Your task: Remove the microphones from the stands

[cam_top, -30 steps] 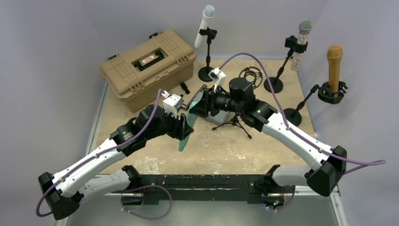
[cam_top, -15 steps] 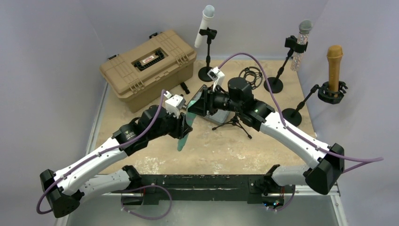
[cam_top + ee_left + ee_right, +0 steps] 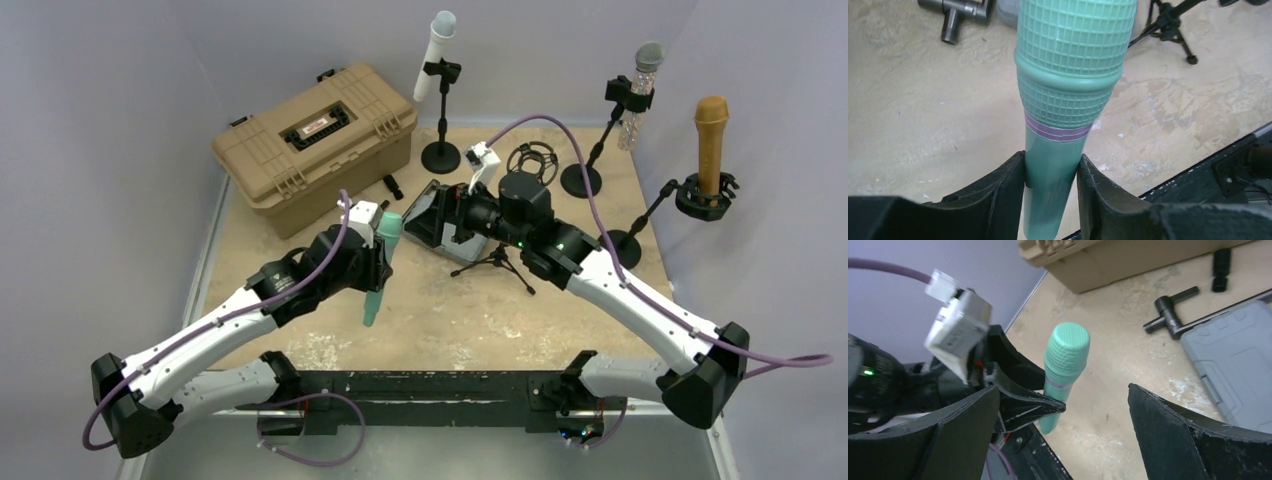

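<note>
Microphone (image 3: 1068, 90), teal with a gridded head and a thin lilac band under it, is off any stand and held in the left claw (image 3: 1050, 185). The two black fingers (image 3: 1003, 195) press on either side of the smooth handle just below the band. The head stands above them and the tapered tail hangs out beneath.

From above, the microphone (image 3: 378, 275) sits left of centre over the sandy worktop (image 3: 450, 310), tilted, with its head toward the back and its tail toward the arm bases. The tail looks to be clear of the surface, though the angle is too poor to be sure.

The right claw (image 3: 1063, 390) is spread wide and grips nothing. Its camera looks between its fingers at the microphone's head (image 3: 1066, 352), which lies apart from both fingers. In the overhead view this claw (image 3: 425, 215) hovers just right of the microphone's head, above a flat grey case (image 3: 1238, 355). A black T-shaped tool (image 3: 1173, 315) lies just beside that case.

A small black tripod stand (image 3: 497, 262) stands under the right arm, its top hidden by the arm. A tan hard case (image 3: 315, 135) sits at the back left. Along the back and right, a white microphone (image 3: 436, 55), a clear one (image 3: 640, 90) and a brown one (image 3: 711, 140) are each on a stand.
</note>
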Available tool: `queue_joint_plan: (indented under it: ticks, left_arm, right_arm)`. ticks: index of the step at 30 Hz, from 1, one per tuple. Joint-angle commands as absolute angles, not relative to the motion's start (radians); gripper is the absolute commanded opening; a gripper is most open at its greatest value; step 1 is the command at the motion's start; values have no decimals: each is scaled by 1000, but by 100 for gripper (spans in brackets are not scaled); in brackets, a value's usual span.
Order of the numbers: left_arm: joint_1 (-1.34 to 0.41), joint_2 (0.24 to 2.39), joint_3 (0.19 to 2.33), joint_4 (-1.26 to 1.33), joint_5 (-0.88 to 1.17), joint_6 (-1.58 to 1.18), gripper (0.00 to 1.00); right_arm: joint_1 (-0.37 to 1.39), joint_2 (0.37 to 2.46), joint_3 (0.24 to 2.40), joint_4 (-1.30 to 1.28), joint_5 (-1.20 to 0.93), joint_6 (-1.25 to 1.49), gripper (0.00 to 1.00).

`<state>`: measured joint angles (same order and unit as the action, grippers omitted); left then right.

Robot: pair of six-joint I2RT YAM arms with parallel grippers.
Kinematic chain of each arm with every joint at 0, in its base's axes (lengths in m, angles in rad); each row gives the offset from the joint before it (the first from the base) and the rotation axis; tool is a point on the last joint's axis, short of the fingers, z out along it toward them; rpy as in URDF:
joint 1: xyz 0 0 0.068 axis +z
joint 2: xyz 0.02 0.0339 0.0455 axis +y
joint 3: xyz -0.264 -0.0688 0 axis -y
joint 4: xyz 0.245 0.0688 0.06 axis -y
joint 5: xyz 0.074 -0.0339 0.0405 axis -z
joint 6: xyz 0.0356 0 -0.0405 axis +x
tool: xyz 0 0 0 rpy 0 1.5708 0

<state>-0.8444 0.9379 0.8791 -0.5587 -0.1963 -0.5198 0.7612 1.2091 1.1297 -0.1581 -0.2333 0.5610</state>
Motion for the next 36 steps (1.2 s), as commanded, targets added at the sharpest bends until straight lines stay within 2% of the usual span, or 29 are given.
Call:
queue_joint_plan:
  ticks: [1,7,10,16,19,26,34,36]
  left_arm:
    - [-818,1008,891,-653,-246,-607,0]
    - [-603,1138,909,-796,-134,-609,0]
    - [-567,1226,916,-846,-143,-629,0]
    - [-570,1295,820,-782,-95,-753,0]
    - [-662,1307,819,-821,-207,-834,0]
    - [-734,1369,798,-745,-153,-951,0]
    - [-746,1429,775,-675,-154,-942,0]
    - [-746,1450,779,-669,-155,-935,6]
  right_arm:
    - [763,1131,1123,-174,-72,553,99]
    - [763,1079,1097,-205,15,534,99]
    - [764,1074,1093,-214,20,533,98]
    - [763,1072,1080,-212,12,538,98]
    - [764,1066,1069,-207,15,538,97]
    - [764,1071,1066,-210,25,539,97]
    - [763,1034,1062,-216,64,527,97]
    - [763,1032,1064,-221,70,521,97]
